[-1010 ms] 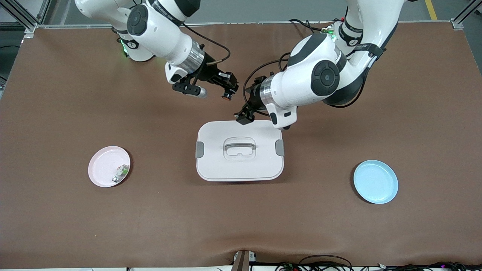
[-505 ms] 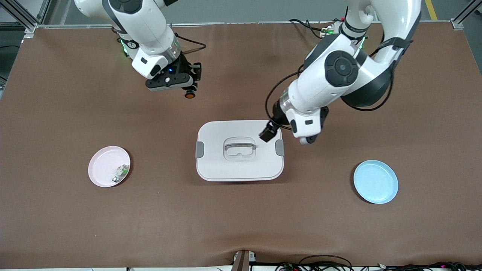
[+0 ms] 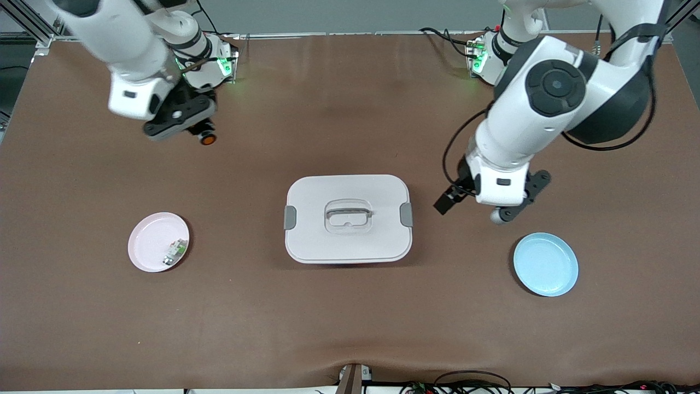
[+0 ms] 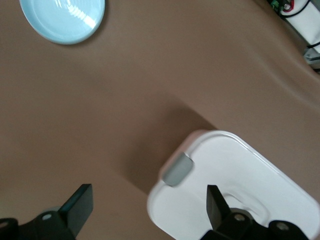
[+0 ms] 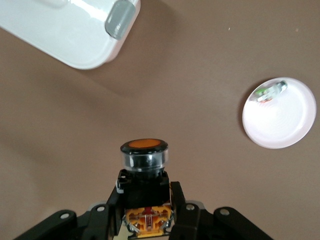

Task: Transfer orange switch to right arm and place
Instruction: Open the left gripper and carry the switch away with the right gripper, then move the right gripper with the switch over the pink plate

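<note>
Looking from the near edge, you see the blue plate (image 3: 546, 264) and the pink plate (image 3: 158, 242) holding a small part (image 3: 175, 251) too small to make out, both unmoved, and the white lidded box (image 3: 348, 219) between them. The left gripper (image 3: 444, 203), fingers spread and empty, has swung off the box toward the blue plate. The right gripper (image 3: 202, 133) has carried the orange switch (image 3: 206, 139), clamped in its fingers, toward its own end over bare table; its fingertips are hidden there.
</note>
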### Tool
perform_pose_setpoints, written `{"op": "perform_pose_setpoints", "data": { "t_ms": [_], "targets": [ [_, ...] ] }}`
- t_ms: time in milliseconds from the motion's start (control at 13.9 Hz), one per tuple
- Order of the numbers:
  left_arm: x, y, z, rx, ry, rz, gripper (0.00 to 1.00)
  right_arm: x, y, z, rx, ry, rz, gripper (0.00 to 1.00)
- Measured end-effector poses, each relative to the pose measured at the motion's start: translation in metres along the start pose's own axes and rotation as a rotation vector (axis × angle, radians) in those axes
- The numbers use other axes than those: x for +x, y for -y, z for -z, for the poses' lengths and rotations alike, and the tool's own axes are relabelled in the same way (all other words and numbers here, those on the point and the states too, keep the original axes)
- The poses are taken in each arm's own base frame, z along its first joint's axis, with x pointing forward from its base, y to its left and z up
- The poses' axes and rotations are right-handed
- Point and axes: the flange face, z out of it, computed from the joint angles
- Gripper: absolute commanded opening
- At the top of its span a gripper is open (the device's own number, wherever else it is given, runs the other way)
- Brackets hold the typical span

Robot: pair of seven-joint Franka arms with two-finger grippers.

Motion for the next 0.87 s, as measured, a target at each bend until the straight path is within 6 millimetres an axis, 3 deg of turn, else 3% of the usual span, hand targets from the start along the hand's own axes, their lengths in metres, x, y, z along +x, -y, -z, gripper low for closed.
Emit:
{"op": "perform_pose_setpoints", "data": {
  "t_ms": [216,433,649,866],
  "targets": [
    [0.029,0.025,0.01,0.047,-0.042,-0.11,1.0,-0.029,-0.077,-0.004,-0.004,0.001,0.15,0.0],
    [0.062,0.053,0.027,0.051,-0.066,-0.194,1.0,-0.052,-0.133,-0.02,-0.033,-0.028,0.25,0.0],
    [0.093,0.086,0.041,0.073,-0.07,-0.273,1.0,-0.062,-0.178,-0.063,-0.045,-0.035,0.347,0.0],
    [0.116,0.114,0.054,0.091,-0.073,-0.386,1.0,-0.061,-0.21,-0.11,-0.022,-0.01,0.43,0.0]
  ]
}}
